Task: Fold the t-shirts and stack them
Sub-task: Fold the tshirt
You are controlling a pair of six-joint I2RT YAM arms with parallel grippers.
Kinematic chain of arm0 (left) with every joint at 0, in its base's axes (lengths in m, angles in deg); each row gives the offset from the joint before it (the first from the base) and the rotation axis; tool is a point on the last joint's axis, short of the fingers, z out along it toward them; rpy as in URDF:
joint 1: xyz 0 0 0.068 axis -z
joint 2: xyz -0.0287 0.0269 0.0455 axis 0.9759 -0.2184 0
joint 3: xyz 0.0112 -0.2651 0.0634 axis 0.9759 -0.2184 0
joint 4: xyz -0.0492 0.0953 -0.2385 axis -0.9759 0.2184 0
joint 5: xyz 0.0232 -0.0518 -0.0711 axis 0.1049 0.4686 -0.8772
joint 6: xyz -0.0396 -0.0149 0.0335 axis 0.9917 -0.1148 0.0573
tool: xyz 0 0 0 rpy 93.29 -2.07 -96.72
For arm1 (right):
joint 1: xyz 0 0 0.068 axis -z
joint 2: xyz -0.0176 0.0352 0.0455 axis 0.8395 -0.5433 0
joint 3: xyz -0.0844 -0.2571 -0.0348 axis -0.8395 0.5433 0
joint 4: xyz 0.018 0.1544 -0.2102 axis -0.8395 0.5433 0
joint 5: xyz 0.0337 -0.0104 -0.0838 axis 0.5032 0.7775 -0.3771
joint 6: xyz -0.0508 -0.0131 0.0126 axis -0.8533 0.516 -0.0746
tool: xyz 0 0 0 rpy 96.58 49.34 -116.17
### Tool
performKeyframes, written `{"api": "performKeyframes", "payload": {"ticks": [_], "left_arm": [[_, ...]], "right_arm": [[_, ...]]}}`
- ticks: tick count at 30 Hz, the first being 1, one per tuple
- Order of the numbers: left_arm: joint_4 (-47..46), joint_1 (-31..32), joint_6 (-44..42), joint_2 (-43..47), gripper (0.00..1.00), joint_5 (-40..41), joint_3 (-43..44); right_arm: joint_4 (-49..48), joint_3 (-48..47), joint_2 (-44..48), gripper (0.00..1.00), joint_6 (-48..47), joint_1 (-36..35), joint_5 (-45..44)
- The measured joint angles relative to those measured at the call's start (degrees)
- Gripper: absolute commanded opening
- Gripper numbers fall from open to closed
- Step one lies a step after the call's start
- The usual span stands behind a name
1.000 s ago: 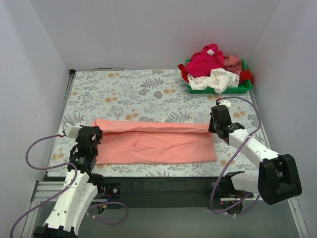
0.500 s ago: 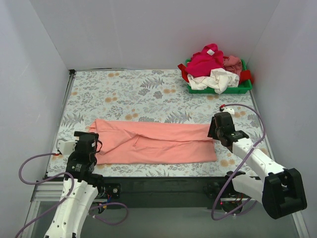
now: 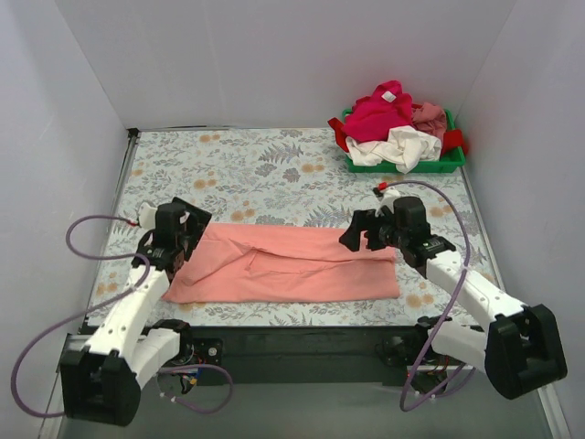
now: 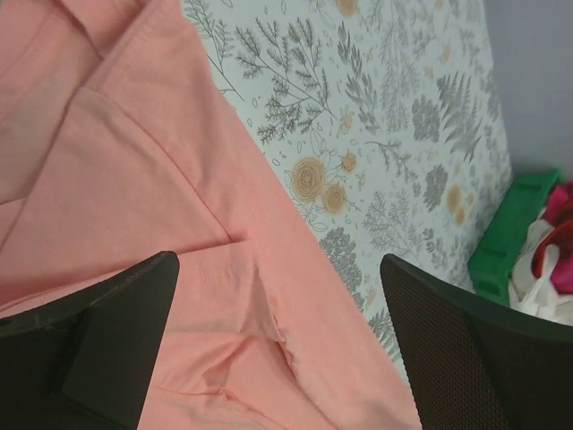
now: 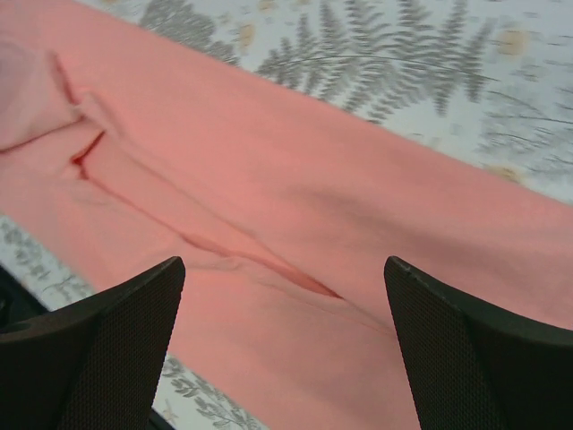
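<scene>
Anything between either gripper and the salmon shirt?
Nothing visible. The left gripper and right gripper hang open over opposite ends of the salmon-pink shirt; both wrist views show bare cloth between the jaws.

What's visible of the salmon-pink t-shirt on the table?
The salmon-pink cloth t-shirt lies flat on the floral-print table, near the front edge, folded lengthwise into a long band running left to right. Folded-in flaps overlap along its middle, leaving creases; the left end sits skewed. It looks soft and plain. The left gripper and right gripper are over its ends, jaws open, gripping nothing.
</scene>
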Motion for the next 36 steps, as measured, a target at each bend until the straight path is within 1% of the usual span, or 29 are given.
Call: {"api": "performKeyframes", "payload": {"ticks": [2,5,8,10,13,16,20,24,29,36], "left_arm": [[-2.14,-0.02,-2.14,-6.60,0.98,-2.19,1.97],[-4.11,-0.55,-4.35,-12.68,0.98,-3.89,3.10],[-7.02,-2.73,-6.86,-16.70,0.98,-6.75,3.13],[-8.48,-4.81,-7.93,-18.25,0.98,-8.61,3.23],[-10.73,-7.30,-9.38,-22.51,0.98,-12.72,4.07],[-13.20,-11.02,-10.36,-27.61,0.98,-18.36,4.24],[-14.16,-13.22,-10.86,-28.98,0.98,-21.07,4.24],[-15.45,-14.16,-11.41,-28.94,0.98,-22.29,3.65],[-15.37,-14.60,-12.09,-28.63,0.98,-22.73,2.49],[-15.34,-14.75,-12.70,-27.02,0.98,-22.80,1.84]], "right_arm": [[-2.34,-1.81,-4.22,0.98,-1.14,-3.65,4.61],[-4.52,-8.11,-12.50,0.98,-3.87,-12.28,8.46],[-6.23,-18.43,-22.91,0.98,-6.91,-19.41,12.26],[-7.21,-26.29,-30.05,0.98,-8.81,-22.62,14.08],[-9.07,-37.16,-40.41,0.98,-10.36,-25.68,16.00],[-9.55,-45.09,-49.83,0.98,-10.82,-27.08,17.77],[-8.22,-53.40,-59.54,0.97,-10.14,-27.30,19.98],[-7.28,-58.71,-65.57,0.95,-9.20,-27.87,21.35],[-7.17,-62.90,-69.72,0.86,-7.80,-29.53,22.73],[-7.06,-64.78,-72.06,0.86,-6.16,-31.36,23.15]]}}
